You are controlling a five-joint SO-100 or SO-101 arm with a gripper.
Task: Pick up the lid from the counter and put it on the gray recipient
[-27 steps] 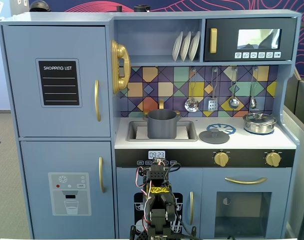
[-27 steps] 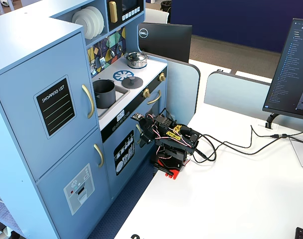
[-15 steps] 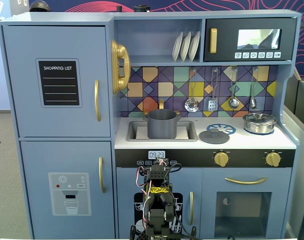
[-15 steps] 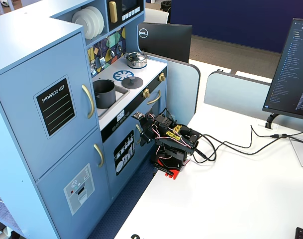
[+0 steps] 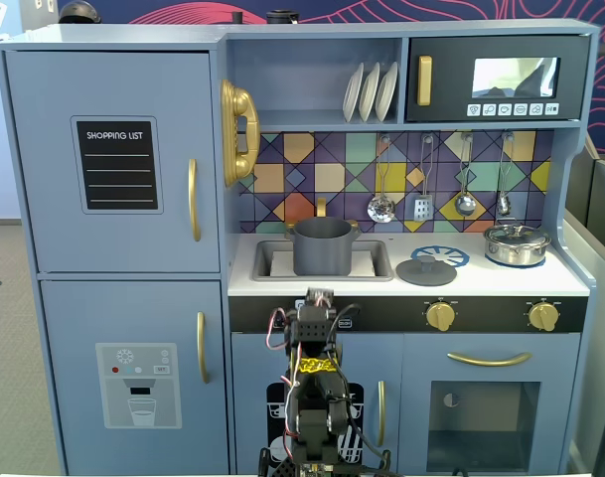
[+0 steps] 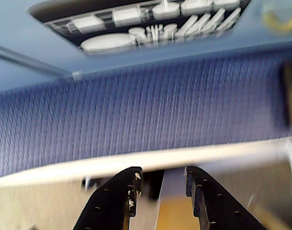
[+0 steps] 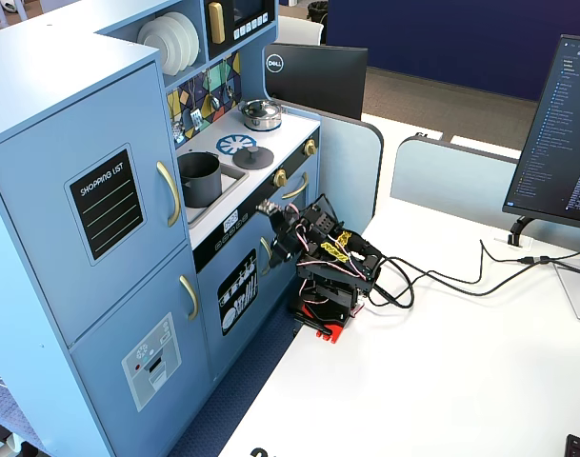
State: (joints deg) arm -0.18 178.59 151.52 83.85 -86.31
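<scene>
Hand (image 6: 161, 184) parted, empty, folded low | lid (image 5: 426, 270) on table's (image 5: 570, 283) burner, clear of pot (image 5: 323, 245) in sink

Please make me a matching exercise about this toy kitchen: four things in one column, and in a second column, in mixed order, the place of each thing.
Things:
1. lid
2. gray recipient
3. steel pot
4. white plates

Places:
A. on the shelf beside the microwave
B. standing in the sink recess
C. flat on the counter, at the edge of the printed burner
D. at the right end of the counter in a fixed view, under the hanging utensils

Pairs: 1-C, 2-B, 3-D, 4-A
</scene>
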